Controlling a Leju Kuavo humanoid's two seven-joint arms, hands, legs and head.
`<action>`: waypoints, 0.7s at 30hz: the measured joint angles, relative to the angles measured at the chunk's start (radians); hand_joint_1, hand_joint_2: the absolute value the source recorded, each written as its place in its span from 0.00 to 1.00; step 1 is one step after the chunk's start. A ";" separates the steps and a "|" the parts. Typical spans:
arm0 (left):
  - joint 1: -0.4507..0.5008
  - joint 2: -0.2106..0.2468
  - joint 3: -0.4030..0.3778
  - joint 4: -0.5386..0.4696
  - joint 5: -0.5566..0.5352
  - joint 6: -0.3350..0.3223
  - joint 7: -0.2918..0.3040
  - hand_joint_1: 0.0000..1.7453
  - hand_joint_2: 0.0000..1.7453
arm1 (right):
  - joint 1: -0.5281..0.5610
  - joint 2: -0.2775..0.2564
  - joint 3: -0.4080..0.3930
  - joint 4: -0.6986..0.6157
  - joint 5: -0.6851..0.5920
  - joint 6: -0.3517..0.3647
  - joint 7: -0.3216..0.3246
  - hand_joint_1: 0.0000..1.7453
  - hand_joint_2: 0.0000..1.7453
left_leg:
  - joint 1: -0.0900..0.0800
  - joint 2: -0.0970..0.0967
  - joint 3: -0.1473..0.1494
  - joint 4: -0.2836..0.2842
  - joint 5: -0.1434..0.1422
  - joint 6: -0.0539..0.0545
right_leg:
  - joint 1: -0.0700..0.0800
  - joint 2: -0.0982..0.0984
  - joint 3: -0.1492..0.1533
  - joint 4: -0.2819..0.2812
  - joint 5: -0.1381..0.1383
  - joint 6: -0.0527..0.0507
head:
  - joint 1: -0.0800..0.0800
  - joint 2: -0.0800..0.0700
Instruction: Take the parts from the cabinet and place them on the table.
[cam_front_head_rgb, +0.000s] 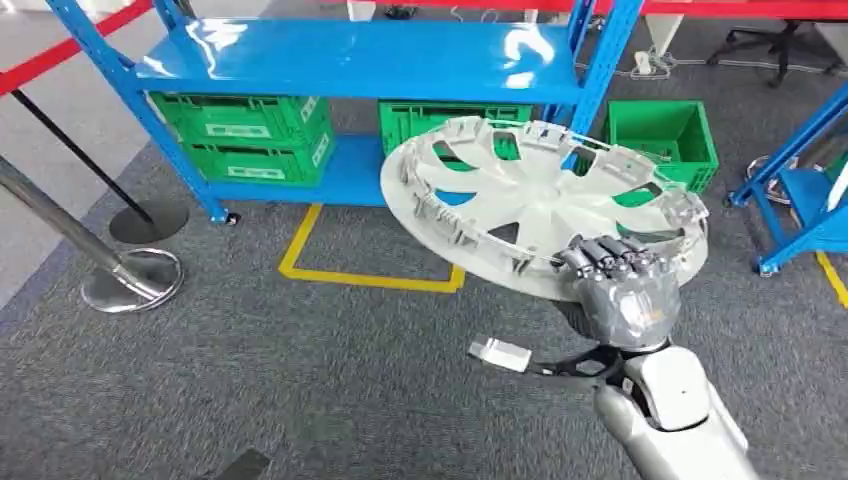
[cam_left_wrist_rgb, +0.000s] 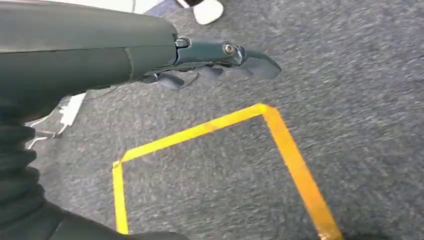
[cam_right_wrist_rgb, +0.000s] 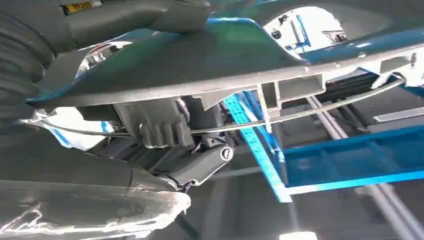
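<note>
Fingertips of right hand (cam_front_head_rgb: 622, 290) hidden behind rim of wheel cover (cam_front_head_rgb: 540, 200). Wheel cover cut off by edges in right wrist view, blurred up close. Labels on green crates (cam_front_head_rgb: 250, 135) too small to read. Blue rack (cam_front_head_rgb: 360, 60) cropped at top.

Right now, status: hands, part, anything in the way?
Right robot hand grips wheel cover by its rim. Left robot hand holds nothing, over yellow floor tape. Blue rack ahead.

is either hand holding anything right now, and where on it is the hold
The right hand grips the white wheel cover by its rim, at the edge nearest the robot. The left hand holds nothing, its fingers hanging over the carpet.
</note>
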 joint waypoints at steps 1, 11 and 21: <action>-0.001 0.002 0.000 0.000 0.001 -0.001 0.000 0.00 1.00 | 0.000 0.000 0.002 0.002 -0.002 0.000 0.003 1.00 1.00 | 0.005 0.000 -0.019 0.074 -0.058 -0.007 | -0.001 0.000 -0.014 0.001 0.010 0.002 | -0.002 0.000; -0.014 0.011 0.000 0.000 0.003 -0.009 0.000 0.00 1.00 | -0.028 0.003 0.025 0.032 0.007 0.000 0.017 1.00 1.00 | 0.024 -0.006 0.182 -0.078 -0.037 -0.012 | -0.017 -0.003 -0.159 0.037 0.124 0.044 | -0.004 0.000; -0.004 0.021 0.008 0.000 0.006 -0.014 0.000 0.00 1.00 | -0.035 0.003 0.041 0.063 0.010 0.000 0.035 1.00 1.00 | 0.011 0.004 0.048 -0.074 0.084 0.035 | -0.021 0.001 -0.151 0.328 -0.022 0.058 | 0.003 0.000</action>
